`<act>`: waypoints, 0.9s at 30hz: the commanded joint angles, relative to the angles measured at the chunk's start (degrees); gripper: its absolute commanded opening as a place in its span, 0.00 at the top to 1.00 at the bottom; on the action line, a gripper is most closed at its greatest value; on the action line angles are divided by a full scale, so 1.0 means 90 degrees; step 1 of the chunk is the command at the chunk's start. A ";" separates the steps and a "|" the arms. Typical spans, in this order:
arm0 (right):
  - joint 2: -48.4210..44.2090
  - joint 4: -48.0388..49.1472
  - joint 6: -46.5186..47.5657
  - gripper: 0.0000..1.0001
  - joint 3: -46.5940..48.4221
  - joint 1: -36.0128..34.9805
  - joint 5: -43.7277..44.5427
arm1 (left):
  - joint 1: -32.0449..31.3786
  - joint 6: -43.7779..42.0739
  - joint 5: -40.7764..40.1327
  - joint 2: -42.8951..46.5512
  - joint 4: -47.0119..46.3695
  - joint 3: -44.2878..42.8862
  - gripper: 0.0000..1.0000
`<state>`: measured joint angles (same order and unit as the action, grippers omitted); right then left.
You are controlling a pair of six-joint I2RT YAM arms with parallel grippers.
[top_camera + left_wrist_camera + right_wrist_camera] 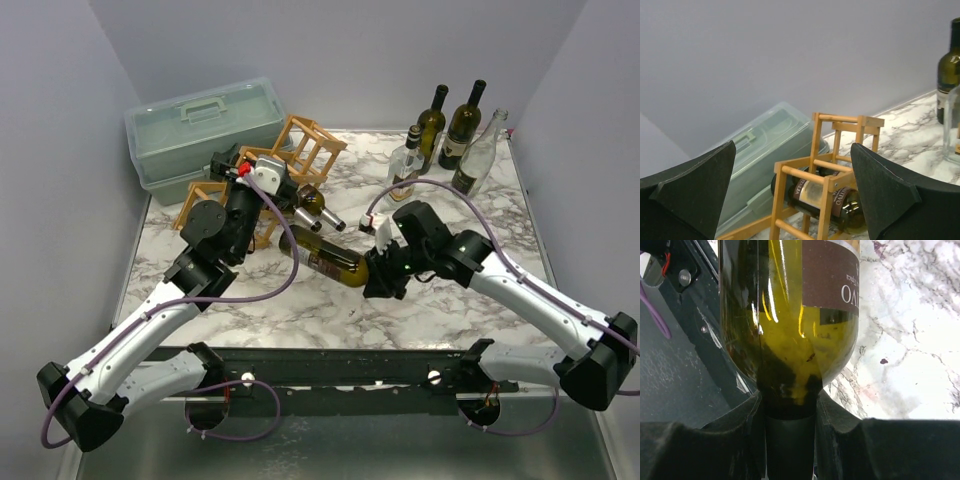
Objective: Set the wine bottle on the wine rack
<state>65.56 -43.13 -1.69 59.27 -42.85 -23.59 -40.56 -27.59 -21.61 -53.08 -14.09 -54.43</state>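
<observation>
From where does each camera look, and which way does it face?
Top external: above, behind the bases, looking down at the white marbled table; left arm, right arm whole.
Left wrist: on the left arm, facing the light-brown wooden lattice rack and pale green plastic toolbox; open left gripper shows.
Right wrist: on the right arm, facing the dark green glass bottle; right gripper shut on it.
Shared: top and left wrist, rack; top and right wrist, bottle.

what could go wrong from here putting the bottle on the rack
1. The right gripper holds the bottle by the neck only, body out sideways: it may droop or slip.
2. The rack already holds two other bottles, necks poking out near the held one: they may clash.
3. The open left gripper hovers by the rack and may block the way in.
</observation>
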 commanded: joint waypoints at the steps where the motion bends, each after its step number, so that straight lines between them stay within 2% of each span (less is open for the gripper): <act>1: 0.0282 0.1013 -0.0257 0.99 0.0183 -0.0183 -0.0348 | 0.0156 0.0338 -0.1054 -0.0044 -0.0350 -0.0097 0.01; 15: 0.1317 0.2836 -0.1607 0.99 -0.0042 -0.0604 0.0063 | 0.0214 0.0288 -0.1497 0.0006 -0.0602 0.0033 0.02; 27: 0.2159 0.3269 -0.1850 0.99 0.0242 -0.0747 0.0580 | 0.0216 0.0293 -0.1537 0.0052 -0.0619 0.0060 0.02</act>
<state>83.85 -21.39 -17.78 58.46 -49.19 -21.19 -38.96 -25.65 -34.11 -53.63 -18.02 -54.41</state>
